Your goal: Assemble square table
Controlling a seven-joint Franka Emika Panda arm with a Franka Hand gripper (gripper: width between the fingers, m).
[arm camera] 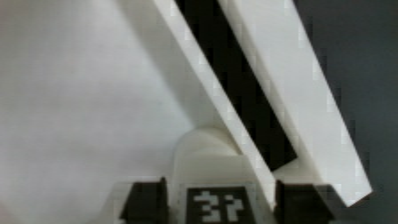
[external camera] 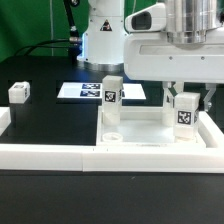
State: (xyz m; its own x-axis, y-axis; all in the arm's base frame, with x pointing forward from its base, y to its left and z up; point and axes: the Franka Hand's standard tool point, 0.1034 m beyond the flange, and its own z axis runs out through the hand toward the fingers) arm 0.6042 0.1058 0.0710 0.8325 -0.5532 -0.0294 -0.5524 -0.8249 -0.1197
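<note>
Border wall [external camera: 60, 156] in front, tabletop [external camera: 150, 131] behind it, fingers [arm camera: 143, 205] clamped around one tagged leg [external camera: 185, 112].

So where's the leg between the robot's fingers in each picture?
Exterior view: the leg is on the exterior view's right, between the fingers of the gripper, over the tabletop.
Wrist view: the leg fills the near middle, its tag facing the camera.
Shared landmark: the tabletop shows next to the leg in both.

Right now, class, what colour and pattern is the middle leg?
White leg with a black-and-white tag; exterior view shows it best.
</note>
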